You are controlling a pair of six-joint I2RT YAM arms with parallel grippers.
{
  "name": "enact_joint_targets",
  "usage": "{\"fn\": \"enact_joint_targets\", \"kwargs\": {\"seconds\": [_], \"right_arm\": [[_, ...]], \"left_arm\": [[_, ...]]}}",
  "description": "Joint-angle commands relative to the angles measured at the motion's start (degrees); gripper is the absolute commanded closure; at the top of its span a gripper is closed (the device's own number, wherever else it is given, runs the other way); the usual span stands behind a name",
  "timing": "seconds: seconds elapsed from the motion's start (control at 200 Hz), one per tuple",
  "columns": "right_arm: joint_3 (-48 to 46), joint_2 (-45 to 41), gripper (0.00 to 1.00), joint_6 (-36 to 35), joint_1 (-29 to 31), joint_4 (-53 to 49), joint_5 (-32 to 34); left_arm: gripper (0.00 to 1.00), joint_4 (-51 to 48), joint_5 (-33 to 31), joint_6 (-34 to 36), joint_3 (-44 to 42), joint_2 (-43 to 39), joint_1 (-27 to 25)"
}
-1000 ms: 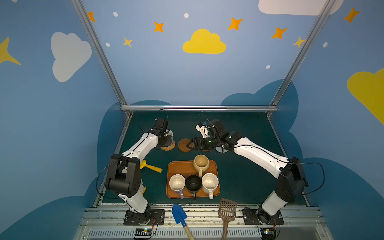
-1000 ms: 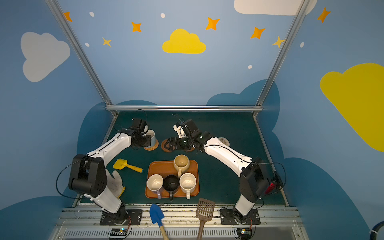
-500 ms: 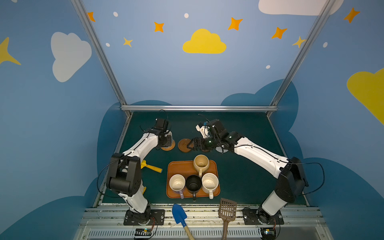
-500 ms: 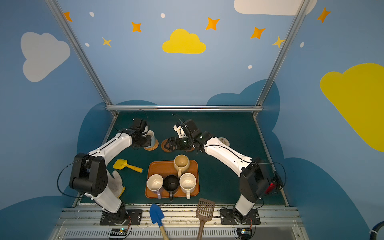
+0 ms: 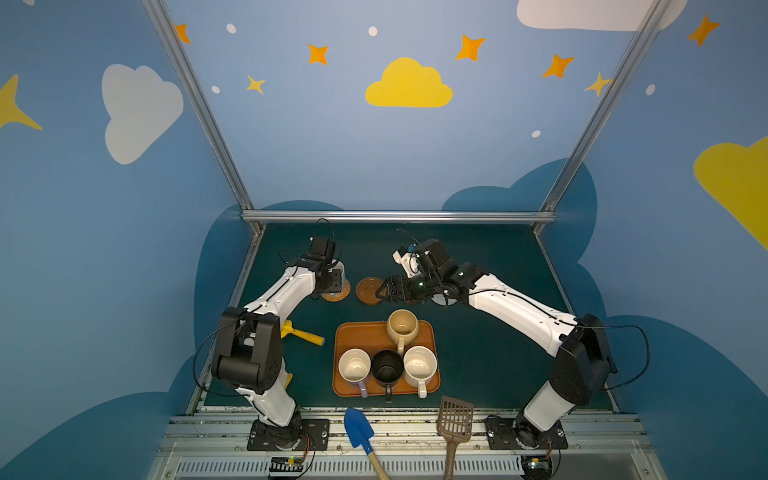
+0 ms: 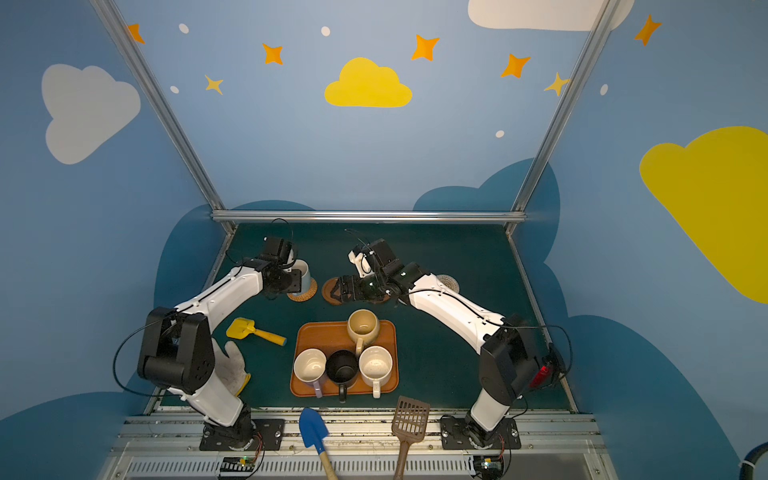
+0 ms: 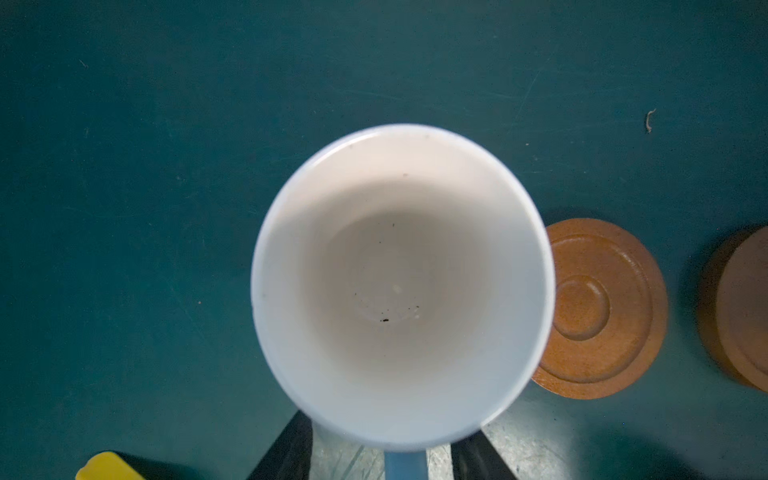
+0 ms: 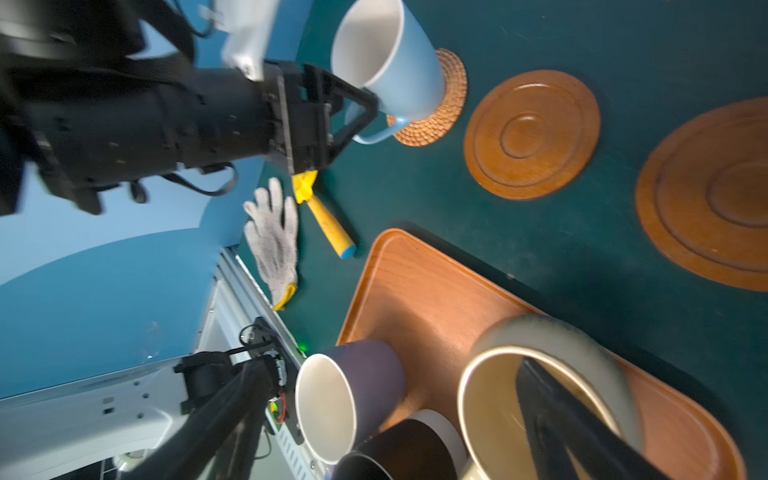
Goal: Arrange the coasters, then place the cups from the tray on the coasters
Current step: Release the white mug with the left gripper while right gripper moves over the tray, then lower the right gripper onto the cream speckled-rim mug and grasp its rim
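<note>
Green worktop (image 5: 478,353) is seen part-finished: one blue cup (image 8: 390,62) is stood on the woven coaster (image 8: 446,104), its handle flanked by the open left pincer (image 8: 357,124); four cups (image 5: 402,326) are left on the tray (image 5: 353,336); the right pincer (image 5: 382,289) is held open.

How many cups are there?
5. Four stand on the tray: the tan-yellow cup at the back, then the lavender cup, black cup and speckled cream cup in a front row. The light blue cup stands on the woven coaster. None looks hidden.
</note>
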Motion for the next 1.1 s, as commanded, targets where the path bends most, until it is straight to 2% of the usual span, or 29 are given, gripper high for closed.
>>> {"fn": "enact_joint_targets", "kwargs": {"seconds": [0.0, 0.065, 0.11, 0.24, 0.481, 0.771, 0.946, 1.096], "right_arm": [[1.1, -2.5, 0.07, -1.1, 1.1, -9.5, 8.5], [1.2, -4.2, 0.07, -1.4, 2.7, -16.2, 16.3], [0.5, -5.3, 0.07, -1.1, 3.3, -19.3, 19.5], [-3.0, -7.8, 0.11, 1.5, 5.3, -22.2, 21.0], [-7.7, -7.3, 0.13, 5.7, 10.5, -19.1, 17.3], [-9.3, -1.7, 0.19, 7.0, 13.2, -15.2, 18.6], [-9.4, 0.7, 0.23, 7.7, 12.6, -11.6, 20.9], [-7.3, 3.5, 0.31, 7.1, 12.4, -11.6, 22.0]], "left_arm": [[0.19, -3.4, -2.8, -1.3, 0.8, -4.2, 0.3], [0.06, -5.2, -3.1, -1.9, 1.1, -6.6, 0.4], [0.01, -6.5, -2.9, -2.2, 1.5, -8.4, 0.4], [0.0, -7.7, 0.4, -2.6, 1.1, -13.8, 0.4], [0.0, -11.0, 10.8, -3.6, -0.3, -21.6, 0.1], [0.0, -13.9, 11.7, -3.6, -4.0, -28.0, -2.3], [0.0, -13.6, 6.7, -3.6, -7.4, -30.9, -7.9], [0.0, -13.1, 6.1, -4.4, -9.3, -32.3, -9.8]]}}
